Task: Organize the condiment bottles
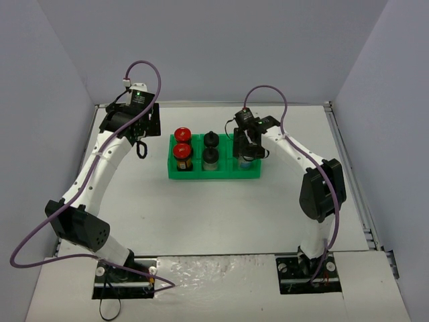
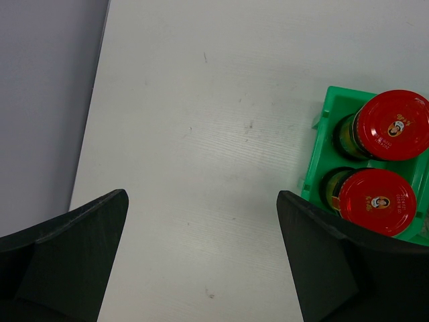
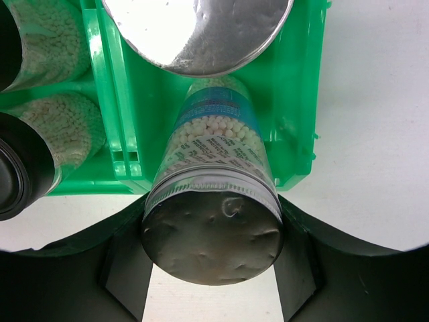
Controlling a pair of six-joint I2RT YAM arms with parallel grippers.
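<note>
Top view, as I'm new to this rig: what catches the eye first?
The bright green tray at the centre, with two red-capped jars in its left compartment. The right gripper grips a silver-capped jar in the right compartment; the left gripper hangs open over the table beside the tray.

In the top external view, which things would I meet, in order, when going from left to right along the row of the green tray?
The left gripper → two red-capped jars → two black-capped jars → the right gripper, closed on a silver-capped jar.
</note>
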